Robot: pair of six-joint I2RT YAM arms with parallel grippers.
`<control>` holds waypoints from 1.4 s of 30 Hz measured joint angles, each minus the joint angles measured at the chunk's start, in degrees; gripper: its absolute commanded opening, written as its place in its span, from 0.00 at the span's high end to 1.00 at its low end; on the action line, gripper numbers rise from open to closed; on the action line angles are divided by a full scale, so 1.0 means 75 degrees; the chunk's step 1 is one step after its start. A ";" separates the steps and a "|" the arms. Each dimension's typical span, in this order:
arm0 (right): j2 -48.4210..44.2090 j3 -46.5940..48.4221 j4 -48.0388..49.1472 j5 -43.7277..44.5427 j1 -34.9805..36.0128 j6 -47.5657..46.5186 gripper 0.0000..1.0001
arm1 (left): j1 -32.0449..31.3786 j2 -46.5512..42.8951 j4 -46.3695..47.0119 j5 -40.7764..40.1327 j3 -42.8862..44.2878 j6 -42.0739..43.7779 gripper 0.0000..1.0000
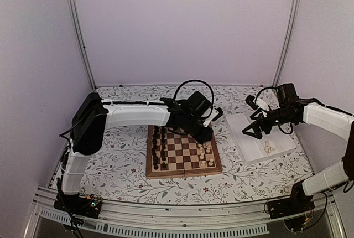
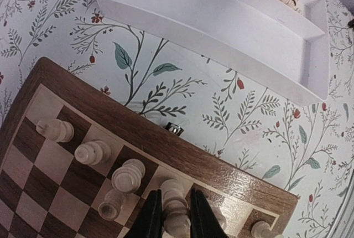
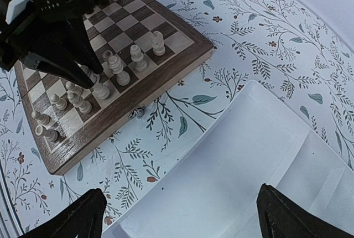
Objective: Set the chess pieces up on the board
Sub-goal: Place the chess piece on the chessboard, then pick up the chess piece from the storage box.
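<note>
Piece (image 2: 177,216), one, pinched in left gripper (image 2: 175,193); one board (image 1: 182,163)

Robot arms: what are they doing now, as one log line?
left gripper: shut on pale piece at board edge | right gripper: open above white tray | white tray: pale pieces inside

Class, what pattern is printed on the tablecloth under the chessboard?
White tablecloth with green leafy vines and red buds; clearest in the left wrist view.
</note>
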 measured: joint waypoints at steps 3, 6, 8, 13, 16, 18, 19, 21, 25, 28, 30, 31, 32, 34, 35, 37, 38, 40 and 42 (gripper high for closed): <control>0.0000 0.0000 0.0000 0.0000 0.0000 0.0003 0.01 | -0.0009 0.0058 -0.0050 0.0003 0.0012 0.0017 0.74; 0.0000 0.0000 0.0000 0.0000 0.0000 0.0003 0.01 | -0.0012 0.0087 -0.0087 0.0017 0.0026 0.0044 0.69; 0.0000 0.0000 0.0000 0.0000 0.0000 0.0000 0.01 | -0.0012 0.0087 -0.0125 0.0015 0.0061 0.0044 0.67; 0.0000 0.0003 -0.0003 0.0006 0.0000 0.0009 0.01 | -0.0023 0.0087 -0.0198 -0.0041 0.0169 0.0050 0.61; -0.0006 0.0163 -0.0137 0.0195 0.0000 0.0082 0.01 | -0.0032 0.0067 -0.0303 -0.0122 0.0274 0.0061 0.59; -0.0032 0.0408 -0.0201 0.0533 -0.0003 0.0146 0.01 | -0.0038 -0.0012 -0.0382 -0.0248 0.0303 0.0067 0.58; -0.0073 0.0565 -0.0195 0.0790 -0.0017 0.0187 0.01 | -0.0038 -0.0082 -0.0423 -0.0315 0.0303 0.0079 0.58; -0.0245 0.0836 -0.0119 0.1314 -0.0102 0.0274 0.01 | -0.0038 -0.0318 -0.0571 -0.0545 0.0303 0.0108 0.58; -0.0641 0.1160 -0.0029 0.2180 -0.0385 0.0347 0.17 | -0.0038 -0.1075 -0.0565 -0.0901 0.0248 0.0207 0.57; -0.0516 0.1341 -0.0341 0.2629 -0.0495 0.0137 0.46 | -0.0038 -0.1923 -0.0195 -0.1040 -0.0122 0.0341 0.57; -0.0221 0.1376 -0.0688 0.2838 -0.0586 0.0073 0.56 | -0.0038 -0.2343 0.0102 -0.1072 -0.0391 0.0388 0.56; -0.0038 0.1361 -0.0880 0.2903 -0.0641 0.0067 0.58 | -0.0038 -0.2518 0.0268 -0.1072 -0.0533 0.0405 0.56; 0.0131 0.1311 -0.1043 0.2952 -0.0714 0.0087 0.59 | -0.0035 -0.2640 0.0414 -0.1070 -0.0667 0.0420 0.56; 0.0367 0.1102 -0.1241 0.3005 -0.0831 0.0149 0.62 | -0.0032 -0.2722 0.0615 -0.1064 -0.0842 0.0423 0.56; 0.0460 0.0933 -0.1346 0.3037 -0.0877 0.0181 0.64 | -0.0020 -0.2716 0.0726 -0.1043 -0.0924 0.0420 0.56; 0.0635 0.0603 -0.1559 0.3144 -0.0921 0.0274 0.66 | 0.0006 -0.2661 0.0778 -0.1005 -0.1055 0.0420 0.56; 0.0734 0.0475 -0.1635 0.3206 -0.0927 0.0323 0.67 | 0.0017 -0.2614 0.0790 -0.0973 -0.1102 0.0420 0.56; 0.0944 0.0239 -0.1757 0.3308 -0.0938 0.0402 0.69 | 0.0029 -0.2509 0.0854 -0.0906 -0.1160 0.0420 0.56; 0.1145 0.0125 -0.1865 0.3389 -0.0941 0.0446 0.72 | 0.0038 -0.2413 0.0886 -0.0842 -0.1172 0.0420 0.56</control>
